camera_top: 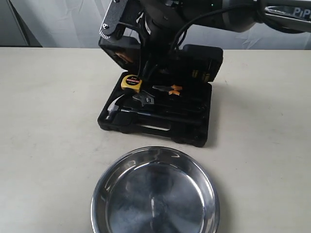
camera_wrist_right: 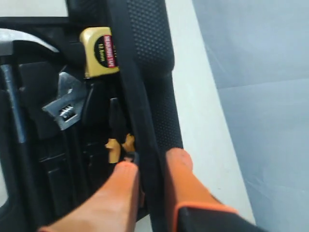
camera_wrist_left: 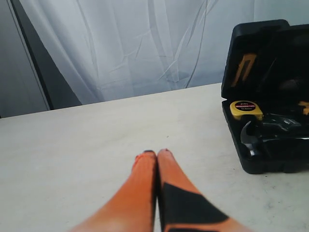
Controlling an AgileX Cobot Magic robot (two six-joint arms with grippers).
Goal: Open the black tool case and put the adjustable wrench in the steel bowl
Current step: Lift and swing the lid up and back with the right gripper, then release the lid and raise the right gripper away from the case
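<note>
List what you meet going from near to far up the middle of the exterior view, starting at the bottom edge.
steel bowl → front wall of the black tool case → hammer → adjustable wrench → yellow tape measure → raised lid

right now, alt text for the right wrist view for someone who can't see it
The right gripper clamps the lid edge of the open black tool case between orange fingers. Inside lie the adjustable wrench, a yellow tape measure, orange-handled pliers and a hammer.
</note>
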